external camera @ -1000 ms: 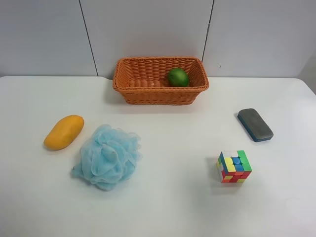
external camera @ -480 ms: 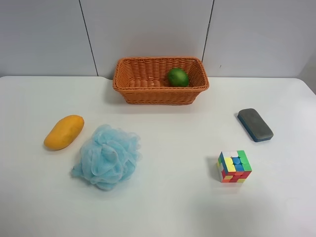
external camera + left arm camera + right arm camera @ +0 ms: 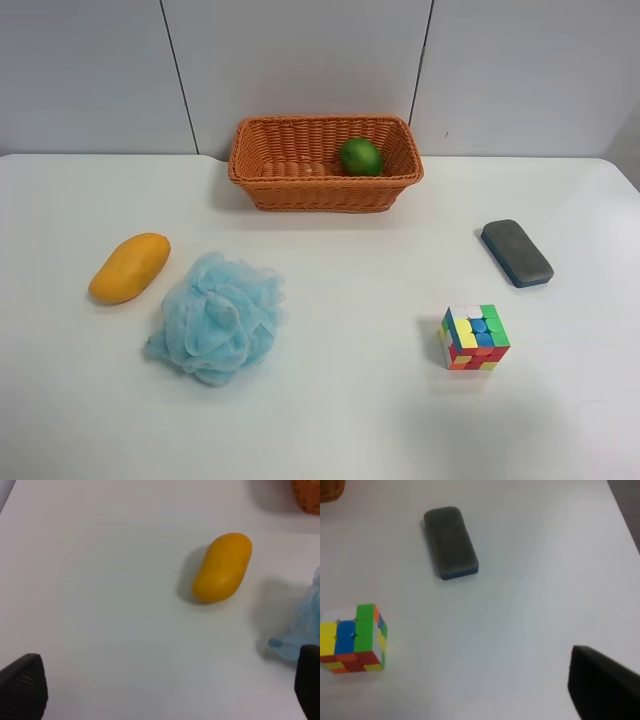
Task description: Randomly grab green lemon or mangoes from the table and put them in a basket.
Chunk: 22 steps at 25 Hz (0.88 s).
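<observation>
White table (image 3: 330, 400) before a grey panelled wall: one basket, two fruits, three other things.

One lemon (image 3: 360, 156) lies inside the basket (image 3: 262, 165) by the wall; one mango (image 3: 129, 267) lies on the table, apart from the basket and just beside one blue pouf (image 3: 216, 316). One cube (image 3: 474, 337) and one grey eraser (image 3: 516, 252) sit well apart. Left gripper (image 3: 160, 690) is spread wide, holding nothing; the right one's state cannot be told.

fluffy light blue bath pouf (image 3: 217, 318) near the counter's front, multicoloured puzzle cube (image 3: 474, 338) well apart, dark grey eraser block (image 3: 516, 252) behind the cube
</observation>
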Available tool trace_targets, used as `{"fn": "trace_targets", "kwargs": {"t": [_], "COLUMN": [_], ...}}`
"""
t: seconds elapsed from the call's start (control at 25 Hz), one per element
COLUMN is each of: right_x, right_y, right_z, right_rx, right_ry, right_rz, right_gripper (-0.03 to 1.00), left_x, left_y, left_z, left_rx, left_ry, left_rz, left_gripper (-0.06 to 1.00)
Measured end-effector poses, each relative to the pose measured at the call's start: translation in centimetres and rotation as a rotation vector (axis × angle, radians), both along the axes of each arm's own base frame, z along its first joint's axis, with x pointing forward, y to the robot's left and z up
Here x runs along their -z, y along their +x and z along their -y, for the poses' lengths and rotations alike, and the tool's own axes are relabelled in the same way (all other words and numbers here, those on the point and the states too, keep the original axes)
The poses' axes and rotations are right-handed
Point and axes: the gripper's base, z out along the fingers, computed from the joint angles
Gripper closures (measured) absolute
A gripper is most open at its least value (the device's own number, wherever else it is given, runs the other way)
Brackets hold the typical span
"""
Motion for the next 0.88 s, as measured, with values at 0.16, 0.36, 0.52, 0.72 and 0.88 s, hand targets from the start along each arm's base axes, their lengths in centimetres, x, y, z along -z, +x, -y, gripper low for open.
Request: {"fn": "trace_targets", "kwargs": {"t": [0.16, 0.36, 0.52, 0.72, 0.88], "right_x": [-0.03, -0.03, -0.03, -0.03, -0.03], "right_y": [0.00, -0.01, -0.02, -0.04, -0.04], "right_z": [0.25, 0.25, 0.24, 0.22, 0.22], "right_rx": [0.023, 0.023, -0.014, -0.078, -0.085], "right_ry": [-0.014, -0.015, -0.015, -0.015, -0.015], "right_rz": [0.004, 0.005, 0.005, 0.005, 0.005], "right_gripper": [-0.02, -0.02, -0.02, -0.02, -0.02], "left_x": [0.00, 0.00, 0.00, 0.00, 0.00], "left_y": [0.00, 0.00, 0.00, 0.00, 0.00], "left_z": [0.00, 0.00, 0.00, 0.00, 0.00], "left_rx": [0.000, 0.000, 0.000, 0.000, 0.000], "left_ry": [0.000, 0.000, 0.000, 0.000, 0.000], "left_rz": [0.000, 0.000, 0.000, 0.000, 0.000], "left_gripper": [-0.05, -0.05, -0.05, -0.05, -0.05]}}
